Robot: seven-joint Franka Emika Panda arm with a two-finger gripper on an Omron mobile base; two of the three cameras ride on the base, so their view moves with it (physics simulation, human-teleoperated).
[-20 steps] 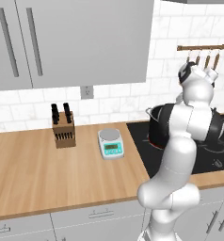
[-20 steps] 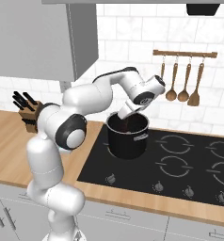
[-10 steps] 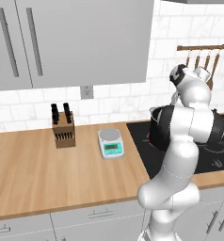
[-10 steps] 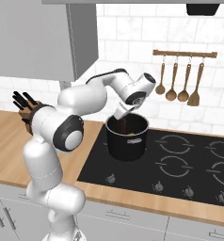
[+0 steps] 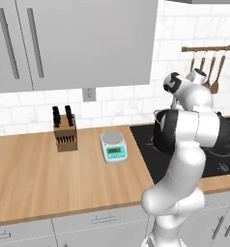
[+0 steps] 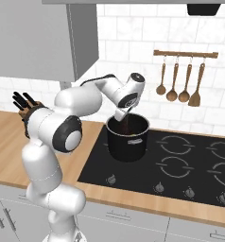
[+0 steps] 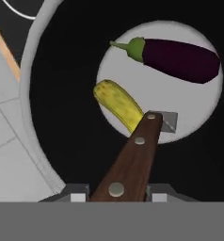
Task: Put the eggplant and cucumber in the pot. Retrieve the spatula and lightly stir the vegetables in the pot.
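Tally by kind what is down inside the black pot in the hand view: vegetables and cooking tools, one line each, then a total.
Vegetables: 2, the eggplant and the cucumber
Cooking tools: 1, the spatula
Total: 3 inside the pot

Wooden counter (image 5: 49, 178): knife block (image 5: 64, 130), scale (image 5: 113, 147). Black cooktop (image 6: 190, 165): pot (image 6: 128, 138).
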